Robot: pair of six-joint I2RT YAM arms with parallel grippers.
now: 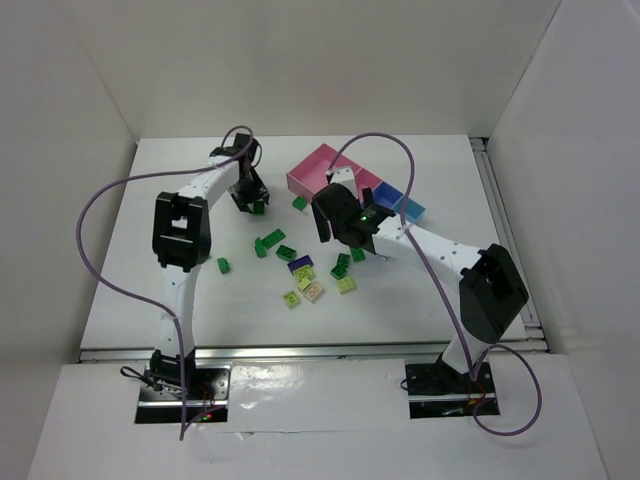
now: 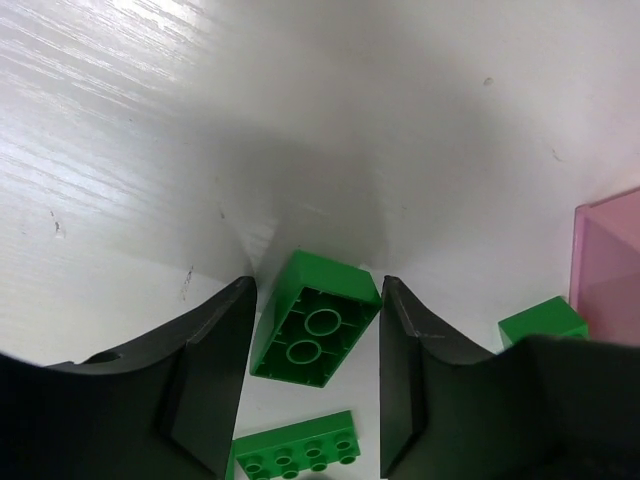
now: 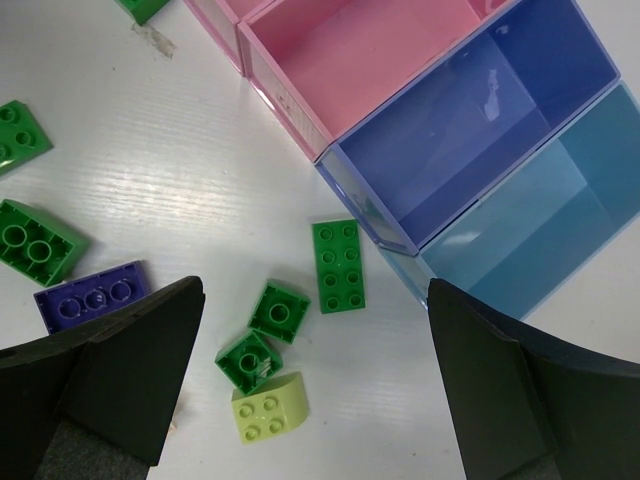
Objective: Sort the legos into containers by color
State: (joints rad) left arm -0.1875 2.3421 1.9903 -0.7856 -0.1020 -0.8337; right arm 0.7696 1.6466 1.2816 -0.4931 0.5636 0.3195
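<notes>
My left gripper [image 1: 250,198] [image 2: 318,288] is closing around a dark green brick [image 2: 318,320], underside toward the camera, on the table left of the containers. A green plate [image 2: 300,450] lies below it. My right gripper [image 1: 345,228] [image 3: 316,320] is open and empty, hovering over loose legos beside the bins: a green plate [image 3: 337,265], two small green bricks [image 3: 279,311], a yellow-green one [image 3: 268,407] and a purple one [image 3: 92,297]. The containers stand in a row: large pink [image 1: 322,168], small pink [image 3: 370,50], violet-blue [image 3: 470,110], light blue [image 3: 540,220].
Several more legos lie scattered mid-table: green ones [image 1: 270,241] [image 1: 226,265], yellow-green ones [image 1: 292,298], a beige one [image 1: 314,291], a green one [image 1: 300,203] by the large pink bin. White walls enclose the table. Purple cables loop above both arms.
</notes>
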